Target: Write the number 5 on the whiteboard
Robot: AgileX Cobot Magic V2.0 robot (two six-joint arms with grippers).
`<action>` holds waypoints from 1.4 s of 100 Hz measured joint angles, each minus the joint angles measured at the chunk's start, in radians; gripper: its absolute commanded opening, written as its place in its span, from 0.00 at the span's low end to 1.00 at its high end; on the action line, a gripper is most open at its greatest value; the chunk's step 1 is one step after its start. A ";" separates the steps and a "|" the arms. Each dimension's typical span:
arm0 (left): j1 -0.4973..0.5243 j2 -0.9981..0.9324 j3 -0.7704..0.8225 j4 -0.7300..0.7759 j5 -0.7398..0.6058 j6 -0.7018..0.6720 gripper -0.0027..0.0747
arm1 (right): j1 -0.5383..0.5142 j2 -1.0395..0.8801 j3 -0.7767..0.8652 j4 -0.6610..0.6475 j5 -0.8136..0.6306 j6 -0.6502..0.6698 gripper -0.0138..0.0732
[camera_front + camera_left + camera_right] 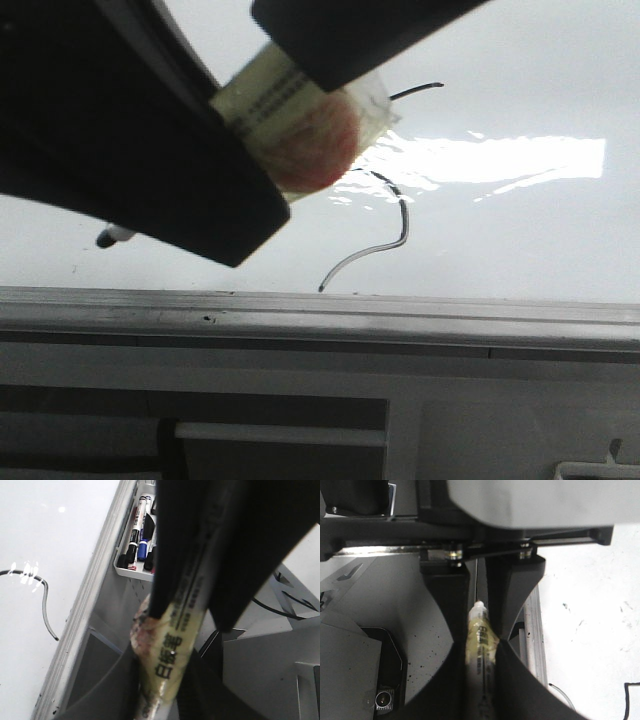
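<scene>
Right wrist view: the right gripper (481, 700) is clamped on a marker (479, 645). Its two black fingers (447, 630) press against the pen's yellowish label from either side, and the pale end of the pen pokes out between them.

In the left wrist view the same kind of yellow-labelled marker (172, 650) runs down between the dark fingers of the left gripper (160, 700). That part is blurred and very close to the lens, so I cannot tell whether this hand is pressing on the pen or only standing around it. Further up the pen, two more black fingers (250, 555) are closed on it.

In the front view, very near the camera, black fingers (130, 130) flank the marker (300, 120), whose reddish end faces the lens. I cannot tell which arm they belong to.

Beyond the pen lies the whiteboard (520, 240), glossy, with a bright patch of glare (520, 160) on its right half. The number 5 (400, 215) is drawn on it in thin black line, towards the near edge. Its short slanted top bar shows just right of the pen, its upright stroke is hidden behind the pen, and its long curved tail sweeps down and left, ending just short of the grey rail (400, 310) along the board's near edge.

Past the rail, the left wrist view shows a white tray (132, 570) holding several pens (134, 535).
</scene>
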 measured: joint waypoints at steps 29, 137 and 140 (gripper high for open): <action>-0.002 0.000 0.000 0.007 0.000 0.002 0.01 | 0.000 0.000 0.000 0.000 -0.002 0.000 0.14; 0.154 0.104 0.167 -0.046 -0.551 -0.602 0.01 | -0.256 -0.364 0.009 -0.072 0.004 0.125 0.09; 0.154 0.116 0.167 -0.063 -0.571 -0.604 0.01 | -0.256 -0.364 0.013 -0.070 0.009 0.125 0.09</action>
